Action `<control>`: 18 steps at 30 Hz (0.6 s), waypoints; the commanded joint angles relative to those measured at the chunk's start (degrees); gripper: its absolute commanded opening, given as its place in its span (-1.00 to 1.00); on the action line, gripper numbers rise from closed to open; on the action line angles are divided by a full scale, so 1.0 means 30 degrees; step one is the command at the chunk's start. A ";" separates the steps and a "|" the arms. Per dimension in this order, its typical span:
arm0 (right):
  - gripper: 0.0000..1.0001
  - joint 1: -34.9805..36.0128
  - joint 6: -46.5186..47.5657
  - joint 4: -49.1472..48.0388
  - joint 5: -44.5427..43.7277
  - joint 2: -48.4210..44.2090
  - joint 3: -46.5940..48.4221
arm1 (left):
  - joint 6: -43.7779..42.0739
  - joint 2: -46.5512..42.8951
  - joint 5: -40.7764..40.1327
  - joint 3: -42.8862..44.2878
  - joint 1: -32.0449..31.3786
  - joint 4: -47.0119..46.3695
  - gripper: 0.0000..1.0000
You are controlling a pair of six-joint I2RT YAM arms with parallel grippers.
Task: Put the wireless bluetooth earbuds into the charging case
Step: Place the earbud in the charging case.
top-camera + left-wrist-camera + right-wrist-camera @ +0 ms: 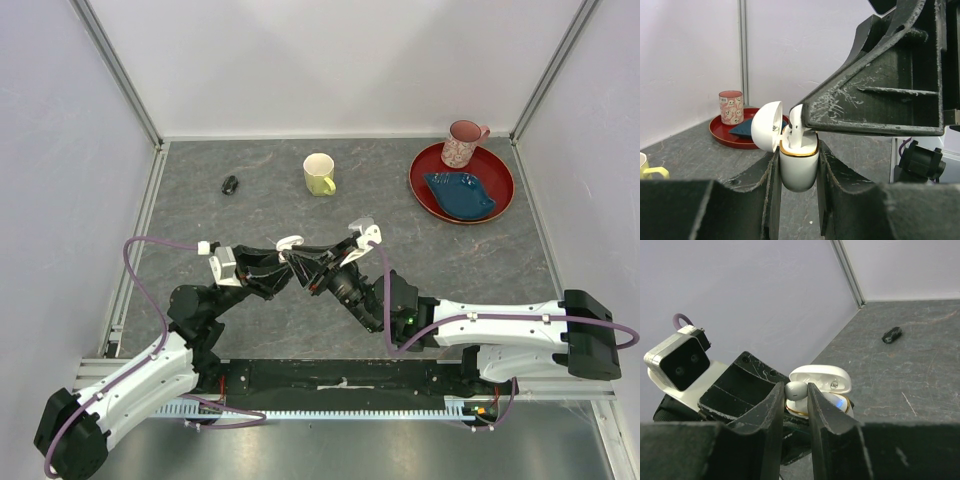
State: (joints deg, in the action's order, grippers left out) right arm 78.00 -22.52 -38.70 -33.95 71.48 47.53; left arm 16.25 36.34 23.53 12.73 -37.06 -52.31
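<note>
The white charging case [799,170], gold-rimmed, is upright between the fingers of my left gripper [798,153], which is shut on it; its lid [765,125] is swung open. A glossy white earbud [796,390] is pinched in my right gripper [795,389], with its stem down in the case's opening [837,405]. In the top view both grippers meet mid-table, left gripper [283,262] and right gripper [312,268], under the white lid [290,242]. A small black piece [230,184], perhaps a black earbud, lies at the far left of the table.
A yellow mug [319,174] stands at the back centre. At the back right, a red plate [425,190] carries a blue dish [460,195] and a pink patterned cup [462,143]. White walls with metal rails enclose the table.
</note>
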 commanded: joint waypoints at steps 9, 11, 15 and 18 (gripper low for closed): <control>-0.08 0.0134 0.0125 0.1035 -0.0576 -0.0478 0.0417 | 0.0091 -0.0335 -0.0314 0.0385 -0.0010 -0.1400 -0.95; -0.03 0.0163 0.0067 0.0860 -0.0605 -0.0536 0.0359 | 0.0120 -0.0393 -0.0314 0.0327 -0.0010 -0.1400 -0.96; 0.18 0.0163 0.0008 0.0244 -0.0313 -0.0857 0.0155 | 0.0120 -0.0481 -0.0284 0.0326 -0.0010 -0.1108 -0.96; 0.31 0.0134 0.0241 -0.0488 0.0185 -0.1267 -0.0022 | 0.0120 -0.0569 -0.0197 0.0268 -0.0010 -0.0961 -0.95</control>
State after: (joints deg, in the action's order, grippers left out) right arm 78.74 -22.90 -38.09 -32.75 70.32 47.72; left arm 16.25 36.10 22.59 12.73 -37.04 -51.55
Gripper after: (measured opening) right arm 0.616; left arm 0.348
